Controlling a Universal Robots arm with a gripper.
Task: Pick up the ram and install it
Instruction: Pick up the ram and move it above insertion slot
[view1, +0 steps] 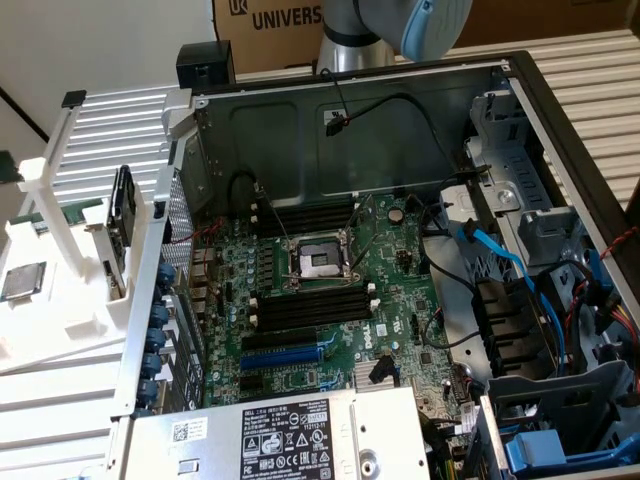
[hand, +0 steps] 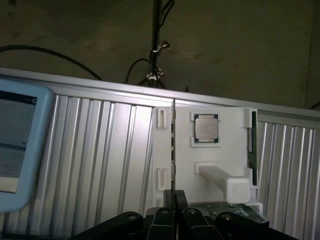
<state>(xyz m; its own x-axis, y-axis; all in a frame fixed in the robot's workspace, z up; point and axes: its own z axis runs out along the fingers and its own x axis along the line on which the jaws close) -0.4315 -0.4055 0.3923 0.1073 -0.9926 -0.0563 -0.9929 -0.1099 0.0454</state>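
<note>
Ram | thin dark strip, edge-on | clamped in black hand

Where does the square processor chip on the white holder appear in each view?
Exterior view: the processor chip lies on the white holder, at the exterior view's far left.
Wrist view: the processor chip sits in a raised frame on the white holder.
Shared landmark: the white holder.
</note>
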